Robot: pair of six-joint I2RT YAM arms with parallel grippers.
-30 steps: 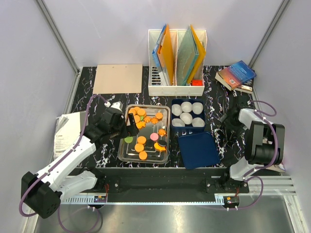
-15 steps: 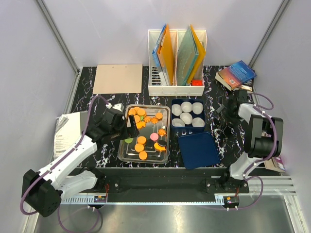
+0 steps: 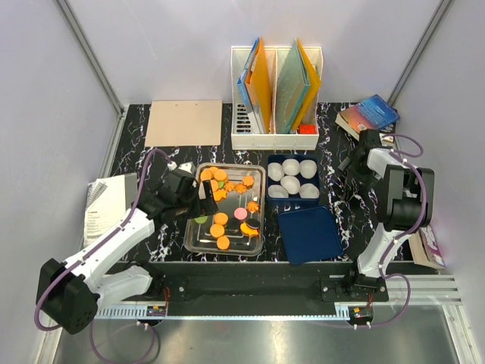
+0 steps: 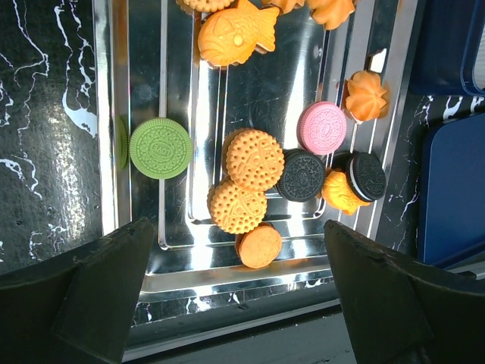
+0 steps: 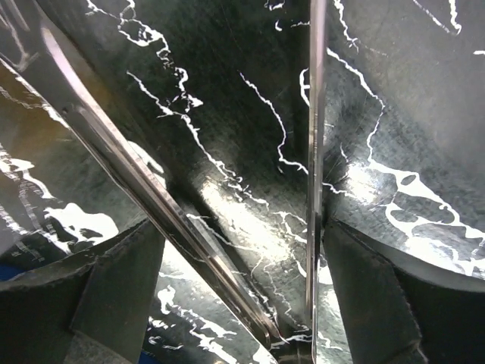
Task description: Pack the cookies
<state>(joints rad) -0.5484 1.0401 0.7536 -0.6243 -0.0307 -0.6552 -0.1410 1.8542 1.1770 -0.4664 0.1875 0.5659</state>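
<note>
My left gripper hangs open and empty above the tray, with the cookies between its fingers.

One metal tray of cookies. Counted in the left wrist view: one green cookie in full plus a green sliver at the tray's edge, one pink cookie, two black cookies, three round orange cookies, one orange fish-shaped cookie, one orange flower-shaped cookie, and more orange ones cut off or half hidden. One blue box with six white paper cups. One blue lid. One white file holder, two compartments. One stack of books, at least two. One tan board. One printed booklet.
</note>
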